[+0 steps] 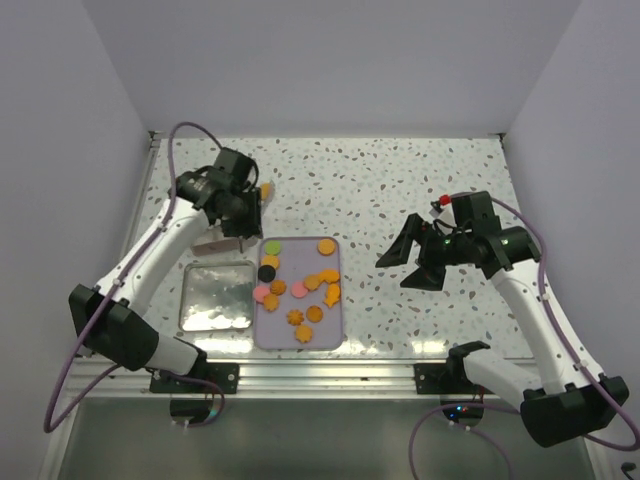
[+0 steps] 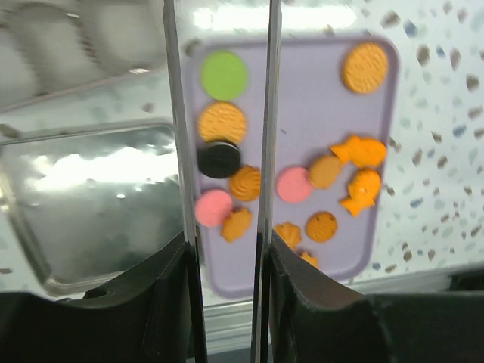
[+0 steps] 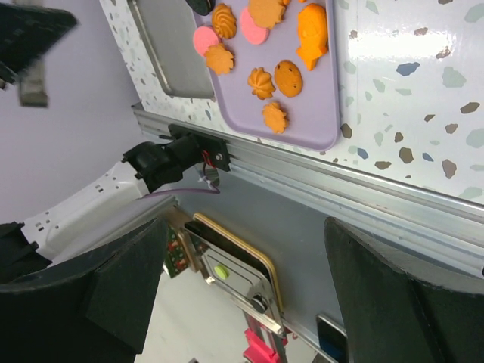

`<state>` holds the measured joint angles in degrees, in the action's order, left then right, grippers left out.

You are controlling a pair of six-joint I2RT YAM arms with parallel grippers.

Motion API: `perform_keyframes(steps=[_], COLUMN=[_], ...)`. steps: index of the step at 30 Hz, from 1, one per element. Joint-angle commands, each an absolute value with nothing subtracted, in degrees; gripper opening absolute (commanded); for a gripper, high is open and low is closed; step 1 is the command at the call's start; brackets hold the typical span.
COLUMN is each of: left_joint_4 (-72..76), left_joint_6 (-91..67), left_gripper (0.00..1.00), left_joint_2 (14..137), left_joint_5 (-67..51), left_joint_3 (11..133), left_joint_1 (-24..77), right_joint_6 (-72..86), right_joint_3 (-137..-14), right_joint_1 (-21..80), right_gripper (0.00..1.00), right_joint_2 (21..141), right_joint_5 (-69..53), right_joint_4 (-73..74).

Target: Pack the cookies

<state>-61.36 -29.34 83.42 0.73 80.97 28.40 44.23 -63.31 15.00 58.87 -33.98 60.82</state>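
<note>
Several cookies (image 1: 300,285), mostly orange with a few pink, one green (image 2: 224,75) and one black (image 2: 219,159), lie on a lilac tray (image 1: 298,255). My left gripper (image 1: 240,215) hovers over the tray's far left corner, shut on metal tongs (image 2: 175,151). The two tong blades stand apart with nothing held between them; the green, black and pink cookies show below them. My right gripper (image 1: 410,262) is open and empty, above the table right of the tray. The right wrist view shows the cookies (image 3: 261,79) on the tray's near end (image 3: 318,113).
An open square silver tin (image 1: 215,295) sits left of the tray and also shows in the left wrist view (image 2: 91,197). An open box with compartments lies beyond it. The aluminium rail (image 1: 330,372) runs along the table's near edge.
</note>
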Motion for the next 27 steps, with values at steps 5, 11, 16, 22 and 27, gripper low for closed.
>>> perform_keyframes(steps=[5,11,16,22,27], left_joint_4=[-63.9,-59.7,-57.1,-54.8,-53.2], left_joint_6=[-23.2,-21.1,-20.4,-20.8,-21.2], left_gripper=[0.4,0.4,0.41,0.41,0.48], left_joint_2=[81.5,84.2,86.7,89.7,90.8], left_joint_5=[6.7,3.8,2.4,1.2,2.8], left_joint_3=[84.0,82.6,81.7,80.0,79.1], left_joint_1=[14.7,7.8,5.8,5.6,5.6], right_joint_6=[41.4,40.0,38.8,38.1,37.6], right_joint_3=[-65.9,-66.4,-66.4,-67.0,-67.1], right_joint_1=[15.0,14.9,14.9,15.0,14.9], right_gripper=[0.88,0.88,0.88,0.88,0.88], right_joint_2=[60.7,61.7,62.6,64.3,64.9], right_joint_5=[-34.6,-34.7,-34.7,-34.9,-35.2], right_joint_4=[61.2,62.4,63.0,62.8,62.7])
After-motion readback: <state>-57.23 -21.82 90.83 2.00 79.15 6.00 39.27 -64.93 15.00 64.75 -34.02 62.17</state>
